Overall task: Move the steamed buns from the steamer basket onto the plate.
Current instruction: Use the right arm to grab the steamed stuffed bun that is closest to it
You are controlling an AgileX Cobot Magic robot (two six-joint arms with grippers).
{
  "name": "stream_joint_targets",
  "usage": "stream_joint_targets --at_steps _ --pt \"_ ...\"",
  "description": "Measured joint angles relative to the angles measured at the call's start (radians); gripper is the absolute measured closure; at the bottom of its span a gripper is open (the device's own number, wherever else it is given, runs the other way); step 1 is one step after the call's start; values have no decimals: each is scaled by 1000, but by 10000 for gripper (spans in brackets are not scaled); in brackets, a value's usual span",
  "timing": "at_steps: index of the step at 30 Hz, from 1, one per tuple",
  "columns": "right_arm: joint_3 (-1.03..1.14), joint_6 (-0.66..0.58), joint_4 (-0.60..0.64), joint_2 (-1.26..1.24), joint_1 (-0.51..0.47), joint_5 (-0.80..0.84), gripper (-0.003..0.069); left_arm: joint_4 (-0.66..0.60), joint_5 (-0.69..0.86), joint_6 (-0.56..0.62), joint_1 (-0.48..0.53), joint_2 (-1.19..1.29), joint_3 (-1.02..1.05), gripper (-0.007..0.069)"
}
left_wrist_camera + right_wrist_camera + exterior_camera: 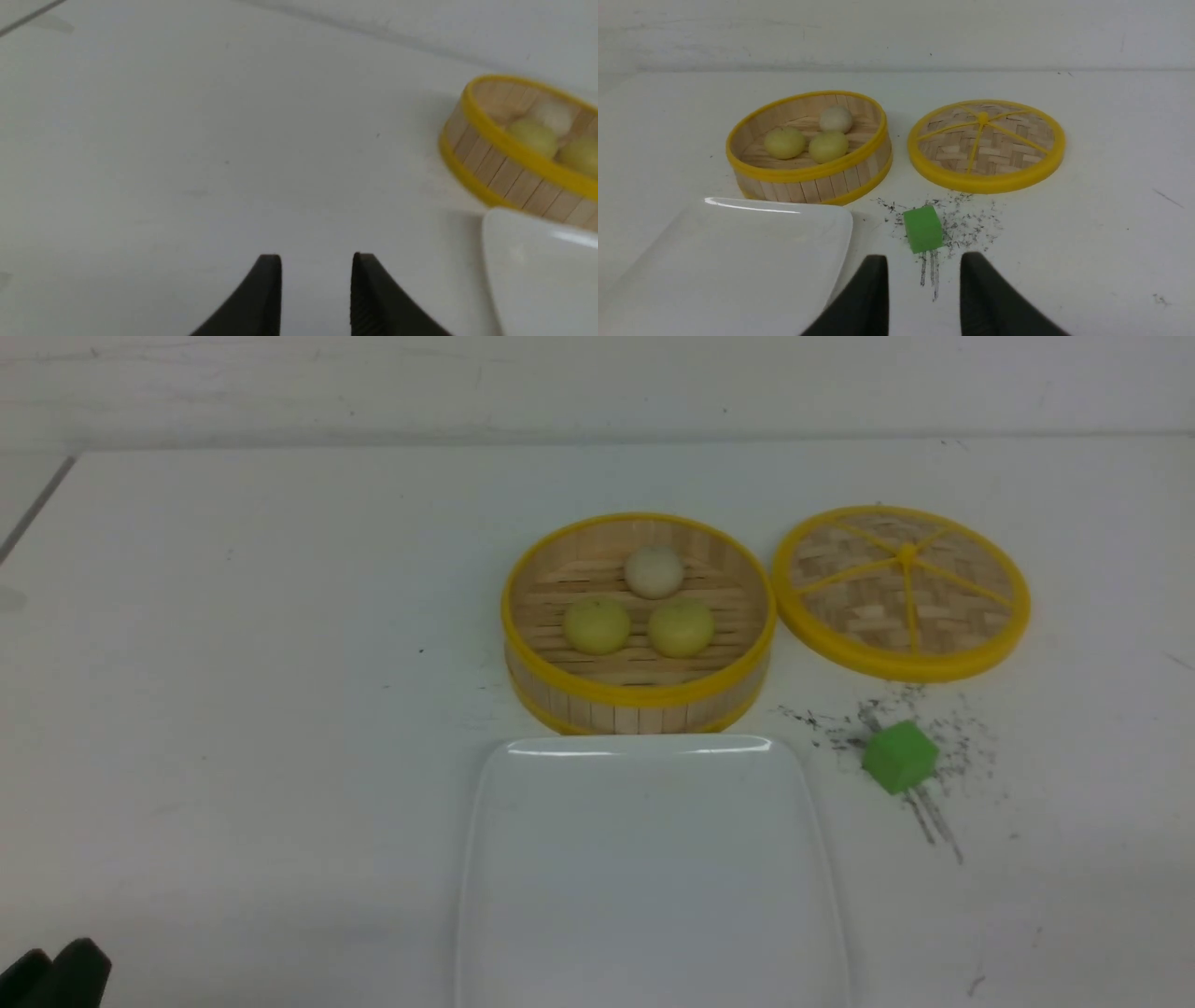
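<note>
The steamer basket (639, 695) stands mid-table with three steamed buns inside: an off-white bun (653, 570) at the back, two pale yellow buns (597, 624) (681, 626) in front. The white plate (523, 896) lies bare just in front of the basket. My left gripper (51, 975) shows only at the front view's lower left corner, far from the basket. In its wrist view the left gripper (316, 261) is open over bare table, with the basket (490, 168) off to one side. My right gripper (924, 261) is open, empty, high above the table, well back from the green cube; basket (808, 184) and plate (714, 261) show there too.
The flat woven lid (901, 590) with yellow spokes lies right of the basket. A green cube (899, 757) sits on dark scuff marks to the plate's right. The wall runs along the table's far edge.
</note>
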Motion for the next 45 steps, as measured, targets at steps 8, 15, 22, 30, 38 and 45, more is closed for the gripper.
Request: stream_joint_targets --at_steps 8,15,22,30,38,45 --pt "0 -55 38 0 0 0 419 -88 -38 -129 0 0 0 382" --pt "0 -64 38 0 0 42 419 -158 -42 -208 0 0 0 382" --pt "-5 -152 75 7 0 88 419 -218 -26 -172 -35 0 -60 371" --pt "-109 -197 115 277 0 73 419 -219 123 -19 -92 83 -327 377" --pt "-416 -427 303 730 0 63 419 -203 130 70 -93 262 -439 393" --pt "-910 -499 375 1201 0 264 419 -200 89 130 -93 360 -439 393"
